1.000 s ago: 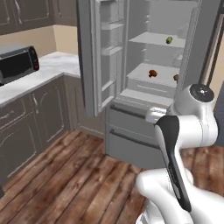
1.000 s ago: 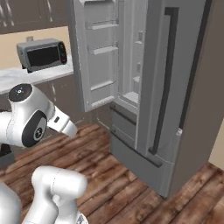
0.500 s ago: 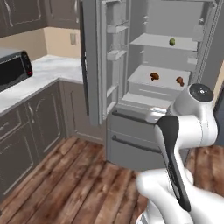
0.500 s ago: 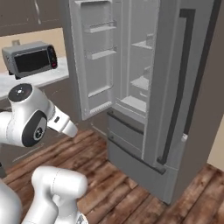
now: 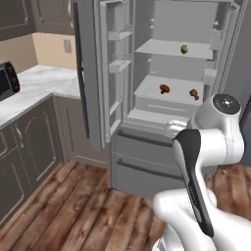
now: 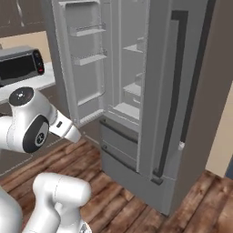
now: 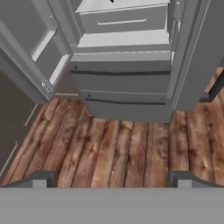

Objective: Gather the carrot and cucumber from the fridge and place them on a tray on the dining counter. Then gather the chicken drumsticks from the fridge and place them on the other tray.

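The end effector (image 7: 109,179) hangs with its jaws spread wide and empty, pointed at the wooden floor (image 7: 113,148) in front of the fridge (image 5: 166,98). Over the last second the whole scene has slid and grown in both base views: the base has driven closer to the fridge, so the microwave (image 5: 6,81) now sits at the far left edge, well left of the fridge. Nothing has been gathered yet; this looks like the approach. Two brown pieces, likely the chicken drumsticks (image 5: 164,88), lie on the fridge's middle shelf, and a small green thing (image 5: 184,49) sits on the shelf above. Whether that is the cucumber is too small to tell, and I cannot pick out the carrot. From the right base view the fridge's right door (image 6: 182,91) hides the shelves.
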Controlling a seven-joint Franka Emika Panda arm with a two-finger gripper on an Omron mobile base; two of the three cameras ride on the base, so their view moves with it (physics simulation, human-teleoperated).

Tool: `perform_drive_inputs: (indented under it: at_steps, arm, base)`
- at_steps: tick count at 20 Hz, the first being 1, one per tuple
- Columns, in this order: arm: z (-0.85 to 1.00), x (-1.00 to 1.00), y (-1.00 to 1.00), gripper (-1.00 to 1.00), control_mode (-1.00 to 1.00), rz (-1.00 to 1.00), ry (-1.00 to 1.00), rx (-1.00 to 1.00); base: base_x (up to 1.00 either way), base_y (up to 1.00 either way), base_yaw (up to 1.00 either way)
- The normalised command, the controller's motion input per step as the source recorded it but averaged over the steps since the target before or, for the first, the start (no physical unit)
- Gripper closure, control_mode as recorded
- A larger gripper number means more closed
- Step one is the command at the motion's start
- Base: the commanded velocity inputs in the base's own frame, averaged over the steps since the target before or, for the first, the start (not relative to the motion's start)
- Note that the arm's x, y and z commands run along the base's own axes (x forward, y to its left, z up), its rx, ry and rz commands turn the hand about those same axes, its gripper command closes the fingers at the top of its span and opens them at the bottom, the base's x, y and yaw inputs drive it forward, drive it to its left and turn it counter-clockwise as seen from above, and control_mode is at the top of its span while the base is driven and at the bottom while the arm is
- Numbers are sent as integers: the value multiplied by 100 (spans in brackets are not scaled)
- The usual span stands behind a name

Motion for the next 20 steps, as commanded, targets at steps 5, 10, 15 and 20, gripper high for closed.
perform_drive_inputs:
  at_steps: [5,10,15,20]
  arm:
    - [0,0,0,-100,100,0,0,0]
    - [0,0,0,-100,100,0,0,0]
    - [0,0,0,-100,100,0,0,0]
    - [0,0,0,-100,100,0,0,0]
  base:
    - [59,0,-19]
    - [65,2,-17]
    - [60,12,-17]
    - [55,29,-16]
